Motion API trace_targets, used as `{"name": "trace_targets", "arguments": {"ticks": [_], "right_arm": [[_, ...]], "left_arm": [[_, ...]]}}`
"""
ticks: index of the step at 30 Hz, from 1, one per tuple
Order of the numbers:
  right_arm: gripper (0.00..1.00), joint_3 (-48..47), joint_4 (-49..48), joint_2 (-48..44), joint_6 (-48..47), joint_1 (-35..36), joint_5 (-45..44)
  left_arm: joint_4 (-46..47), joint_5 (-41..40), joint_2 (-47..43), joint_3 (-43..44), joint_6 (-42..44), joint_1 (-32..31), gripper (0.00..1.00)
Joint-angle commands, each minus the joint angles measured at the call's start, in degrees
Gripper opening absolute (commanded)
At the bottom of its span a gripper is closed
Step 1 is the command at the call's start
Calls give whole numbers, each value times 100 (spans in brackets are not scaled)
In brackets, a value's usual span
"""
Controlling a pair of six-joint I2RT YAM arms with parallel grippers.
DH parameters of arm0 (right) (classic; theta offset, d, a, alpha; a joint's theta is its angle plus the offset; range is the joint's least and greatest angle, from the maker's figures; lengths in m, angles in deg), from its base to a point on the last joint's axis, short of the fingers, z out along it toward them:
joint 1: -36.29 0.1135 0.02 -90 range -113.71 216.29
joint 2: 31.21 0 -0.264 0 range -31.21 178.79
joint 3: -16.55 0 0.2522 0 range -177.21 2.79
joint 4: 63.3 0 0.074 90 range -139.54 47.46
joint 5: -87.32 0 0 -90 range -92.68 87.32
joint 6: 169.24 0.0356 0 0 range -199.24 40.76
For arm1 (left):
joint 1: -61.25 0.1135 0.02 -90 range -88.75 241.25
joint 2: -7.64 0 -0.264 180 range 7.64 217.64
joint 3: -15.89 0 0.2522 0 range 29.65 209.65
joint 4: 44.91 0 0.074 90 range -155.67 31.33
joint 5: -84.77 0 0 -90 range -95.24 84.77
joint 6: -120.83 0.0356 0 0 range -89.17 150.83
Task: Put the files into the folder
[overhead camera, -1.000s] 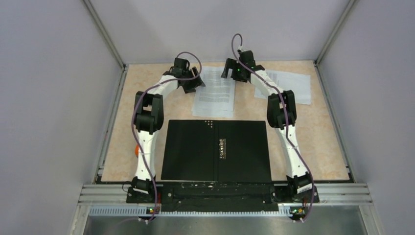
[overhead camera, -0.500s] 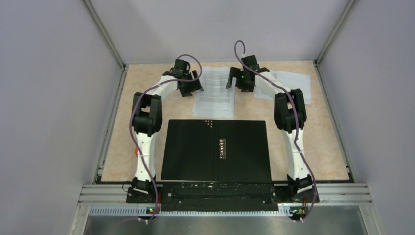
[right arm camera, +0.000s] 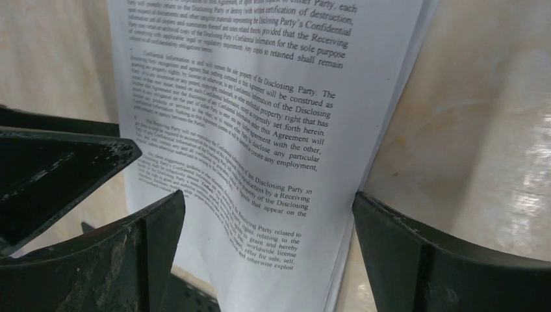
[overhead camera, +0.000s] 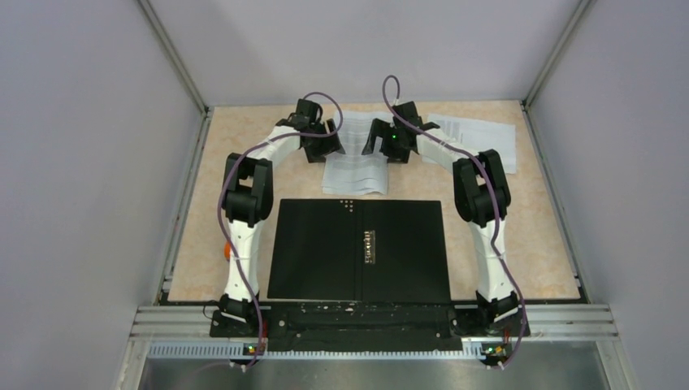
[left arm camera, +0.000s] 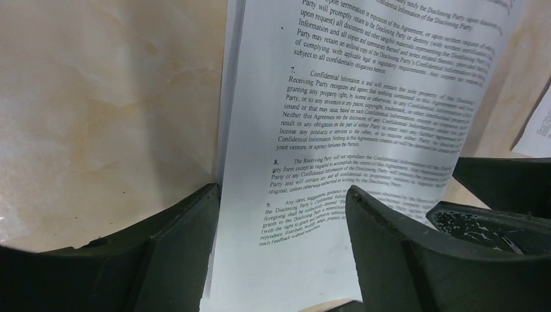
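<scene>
The files [overhead camera: 355, 172] are a stack of white printed sheets lying behind the folder, now buckled into waves. The folder [overhead camera: 317, 252] lies open and flat at the table's middle, black inside up, with its metal clip [overhead camera: 368, 246] on the spine. My left gripper [overhead camera: 325, 140] is open over the stack's left edge; in the left wrist view [left arm camera: 282, 198] the sheets [left arm camera: 364, 110] bulge up between its fingers. My right gripper [overhead camera: 380, 140] is open over the stack's right edge; in the right wrist view [right arm camera: 266, 205] the curled sheets [right arm camera: 247, 97] lie between its fingers.
More printed sheets [overhead camera: 481, 136] lie at the back right by the right arm. A small orange object [overhead camera: 225, 250] peeks out beside the left arm. Grey walls close the table at the back and both sides. The opposite gripper [left arm camera: 503, 195] shows at the edge of each wrist view.
Both grippers have moved inward onto the stack's two side edges. The stack, flat before, now buckles up in waves between them.
</scene>
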Motion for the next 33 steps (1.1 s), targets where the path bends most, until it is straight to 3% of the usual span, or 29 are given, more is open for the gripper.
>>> {"name": "trace_targets", "arguments": {"ticks": [1,16,21,23,33], "right_arm": [[99,-10,44,338,331,193,578],[99,-332,-705,624,839,171,1544],[94,-387,-1029,684,1056,163,1735],[90,-383,-1173,677,1139,140,1822],[44,-446,-1696,441,1185,-47,2340]], "left_arm": [[-279,333,253,99,9,-62,75],[48,949,201,26,-21,-48,74],[196,1172,131,-70,-100,3,73],[229,1267,92,-86,-121,35,73],[424,1651,-401,-133,-97,251,74]]}}
